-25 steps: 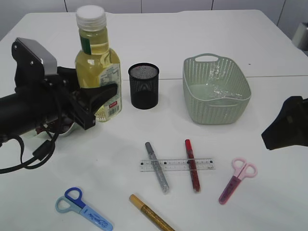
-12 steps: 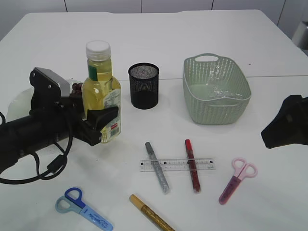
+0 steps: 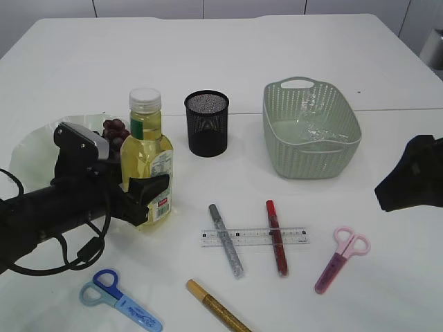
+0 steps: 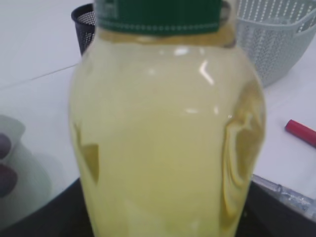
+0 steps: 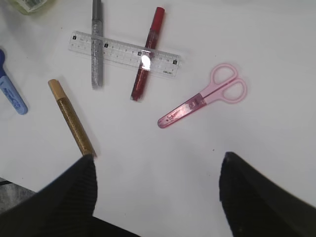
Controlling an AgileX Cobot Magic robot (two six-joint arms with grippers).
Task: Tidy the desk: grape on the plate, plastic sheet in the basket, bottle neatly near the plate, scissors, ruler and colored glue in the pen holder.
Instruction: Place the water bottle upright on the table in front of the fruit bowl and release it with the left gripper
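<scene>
The left fingers [image 3: 149,197] clamp the bottle [image 3: 147,162] low on its body, upright, just right of the plate [image 3: 41,138]. Best to seat its base flat on the desk [image 3: 291,41] before releasing. The right fingers [image 5: 158,197] are spread wide, empty, above the pink scissors [image 5: 203,101].

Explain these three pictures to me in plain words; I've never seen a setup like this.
A two-armed robot is tidying a white table. One picture comes from a camera facing the table; the others come from cameras on each wrist. The left gripper holds a bottle of yellow liquid upright beside a plate with grapes. The right gripper hangs open, empty, above the pink scissors, ruler and glue pens. A pen holder, basket and blue scissors also sit there.
</scene>
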